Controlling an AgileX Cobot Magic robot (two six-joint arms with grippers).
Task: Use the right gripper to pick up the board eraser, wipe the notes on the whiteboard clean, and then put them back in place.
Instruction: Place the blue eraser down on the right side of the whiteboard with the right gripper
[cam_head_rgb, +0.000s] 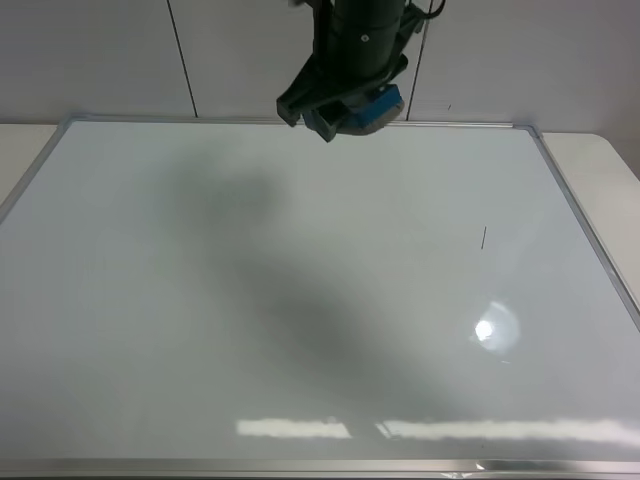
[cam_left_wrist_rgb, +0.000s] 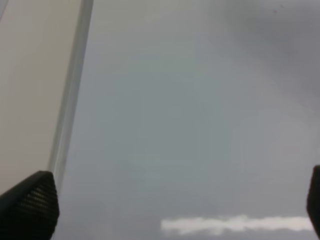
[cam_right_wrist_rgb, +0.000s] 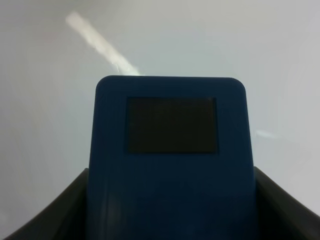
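Observation:
The whiteboard fills the exterior high view, white and glossy in a thin silver frame. No red notes show on it; only a short dark dash at the right. My right gripper hangs over the board's far edge near the middle, shut on the blue board eraser. In the right wrist view the eraser sits between the dark fingers, above the white board. My left gripper is open and empty over the board near its frame; it is out of the exterior high view.
A cream table surface shows beyond the board's left and right edges. A wall stands behind the board. Light glare spots lie on the board's right and near its front edge.

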